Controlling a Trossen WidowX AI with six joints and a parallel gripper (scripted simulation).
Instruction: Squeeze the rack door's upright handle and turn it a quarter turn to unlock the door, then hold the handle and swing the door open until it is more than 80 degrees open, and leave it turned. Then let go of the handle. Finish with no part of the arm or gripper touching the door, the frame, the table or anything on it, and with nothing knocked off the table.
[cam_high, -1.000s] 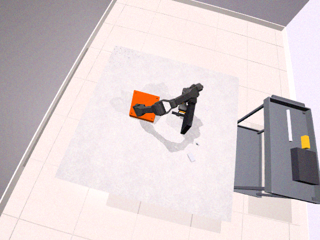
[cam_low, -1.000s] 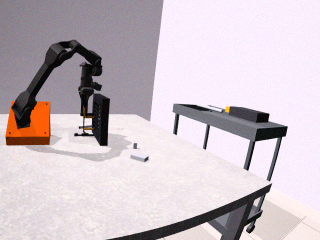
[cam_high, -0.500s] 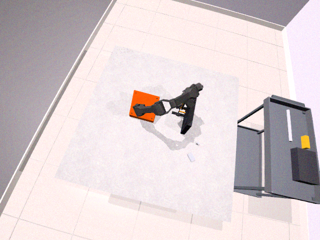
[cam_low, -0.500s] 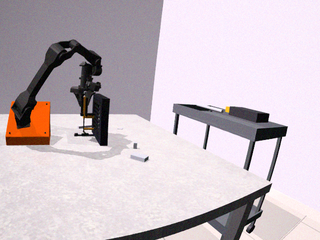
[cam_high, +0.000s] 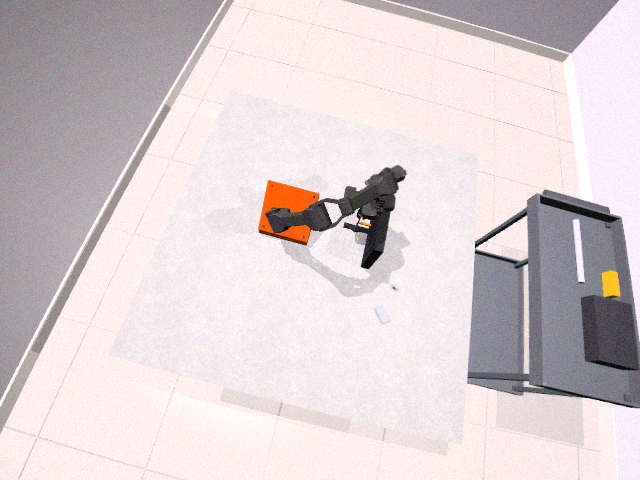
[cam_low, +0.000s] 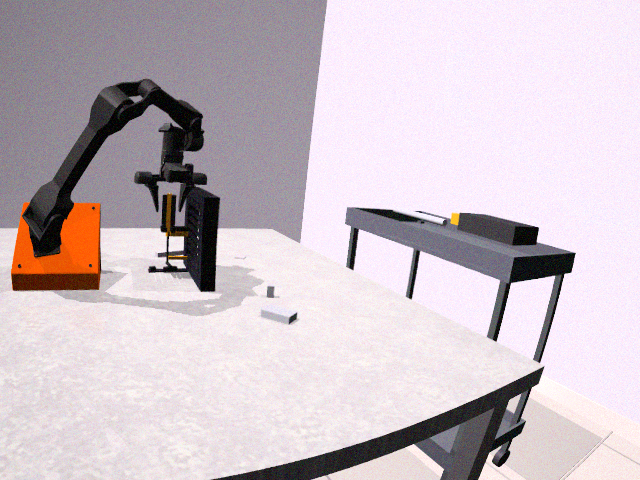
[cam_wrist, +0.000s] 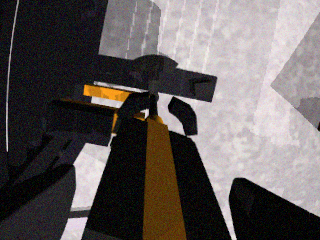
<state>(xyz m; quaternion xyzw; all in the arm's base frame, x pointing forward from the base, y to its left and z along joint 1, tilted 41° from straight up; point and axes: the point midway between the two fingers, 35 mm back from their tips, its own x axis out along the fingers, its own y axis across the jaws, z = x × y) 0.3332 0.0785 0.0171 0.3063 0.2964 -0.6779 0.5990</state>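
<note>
Nearest in the exterior view, we see the pale surface and, on it in front of the dark slotted panel, a flat whitish block. A small grey block lies just behind that, closer to the panel.

The panel stands upright. On its slotted side, facing our orange base, is the handle, black with an orange stripe. Its long axis runs vertically, top end up towards our hand, and its broad faces lie roughly parallel to its stripe. Our hand points down over it, fingers set wide, one on each side of the handle's upper part, with gaps showing; we hold nothing.

Farther off, well apart from the panel and beyond the surface's edge, stands a grey cart. It carries a dark box, a yellow block and a white rod.
</note>
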